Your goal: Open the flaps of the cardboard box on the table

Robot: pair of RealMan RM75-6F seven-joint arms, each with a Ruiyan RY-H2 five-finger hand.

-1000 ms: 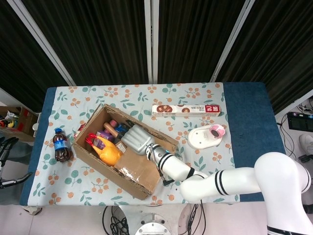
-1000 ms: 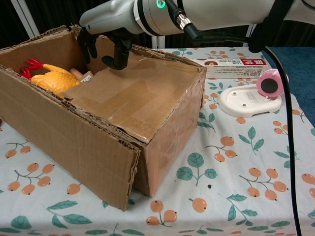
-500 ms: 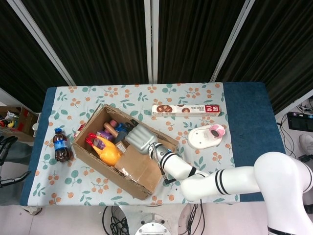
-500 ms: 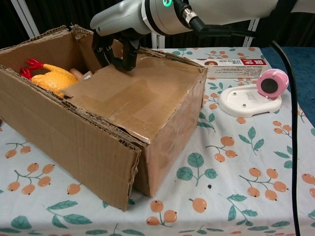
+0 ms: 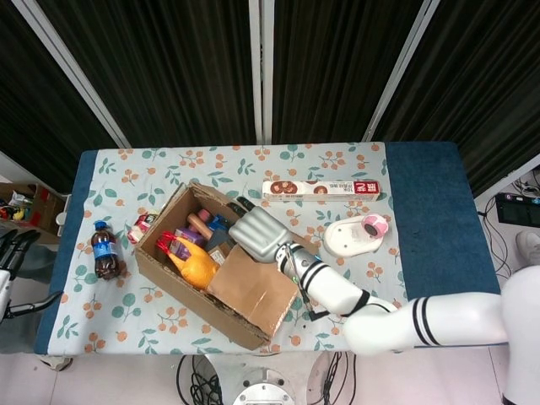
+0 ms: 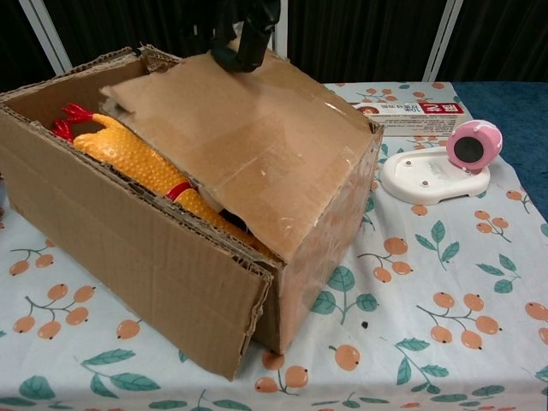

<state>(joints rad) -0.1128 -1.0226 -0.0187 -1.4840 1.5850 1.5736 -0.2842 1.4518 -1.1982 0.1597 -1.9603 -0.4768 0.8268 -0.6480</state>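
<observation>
Dark curtains close off the back of the room, and a table [image 5: 337, 160] under a fruit-print cloth fills the floor space in front of them. On its left half sits the cardboard box [image 5: 211, 266], skewed to the table edge. One flap [image 6: 248, 145] lies tilted up over the box's right end; the left end is already uncovered.

The right hand [image 5: 257, 234] has its dark fingers [image 6: 238, 47] at the raised far edge of that flap. Whether it grips the edge or only props it from beneath I cannot tell. The left hand is off the table's left end.

Risks, as I judge them: the box looks light and free to slide, so a pull on the flap may drag or swing it instead of folding the cardboard back. The flap could also slip off the fingers and drop shut.

Contents: a rubber chicken [image 6: 137, 158] lying lengthwise, with small packets [image 5: 207, 229] behind it (too small to identify).
</observation>
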